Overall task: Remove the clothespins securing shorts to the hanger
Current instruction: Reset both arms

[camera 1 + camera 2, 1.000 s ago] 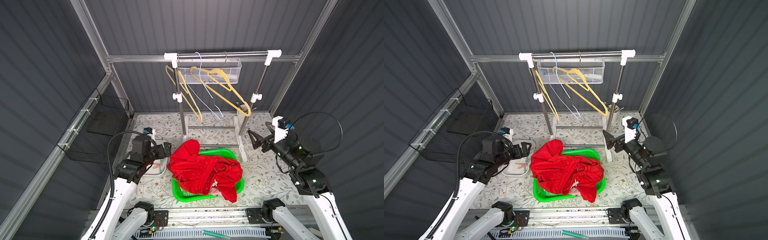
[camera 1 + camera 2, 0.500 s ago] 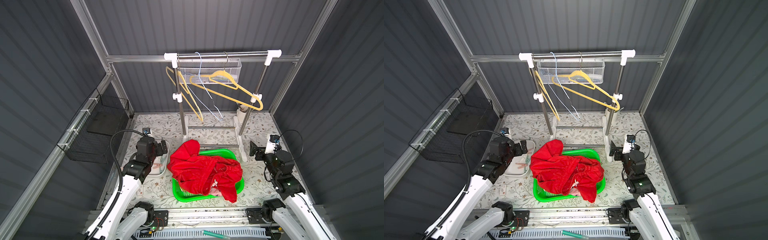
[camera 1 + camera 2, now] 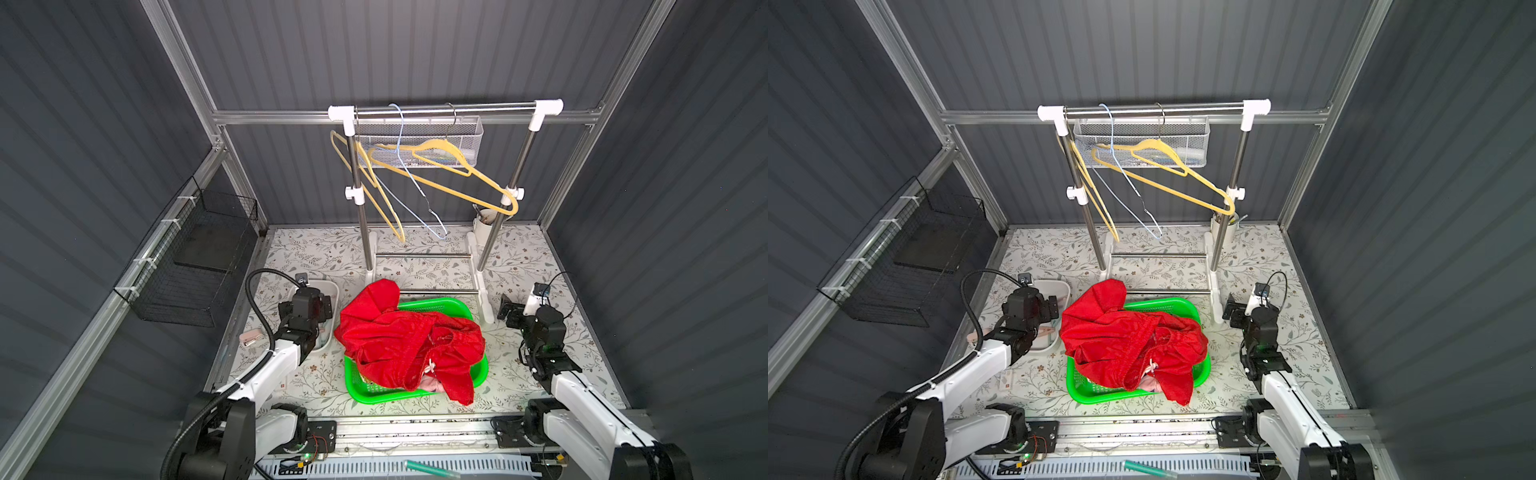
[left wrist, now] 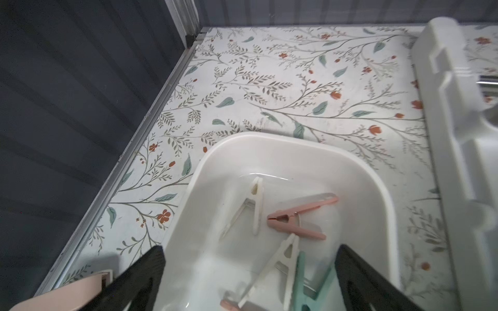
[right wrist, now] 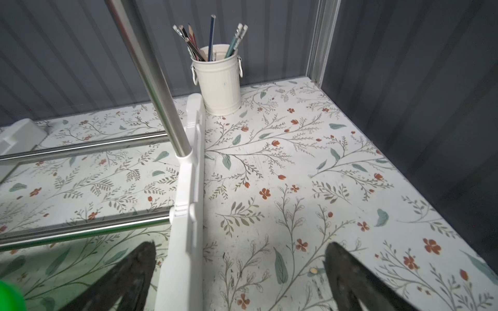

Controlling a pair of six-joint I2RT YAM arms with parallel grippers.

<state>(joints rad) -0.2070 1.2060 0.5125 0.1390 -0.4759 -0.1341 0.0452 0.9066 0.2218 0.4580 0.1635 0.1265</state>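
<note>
Clothespins point(image 4: 296, 218) at left, pink, white and mint, lying loose in white bin point(image 4: 269, 137) on table point(image 4: 269, 80). Left fingers point(image 4: 140, 277) spread wide over bin, holding nothing. Centre: red shorts point(image 3: 395, 340) heaped in green basket point(image 3: 440, 305), draping over its rim, off the hangers point(image 3: 515, 205). Those behind, yellow and blue, hanging bare on rail point(image 3: 478, 109). Right fingers point(image 5: 350, 280) likewise wide apart and empty, low by rack foot point(image 5: 188, 215); pencil cup point(image 5: 219, 86) beyond, near back wall.
</note>
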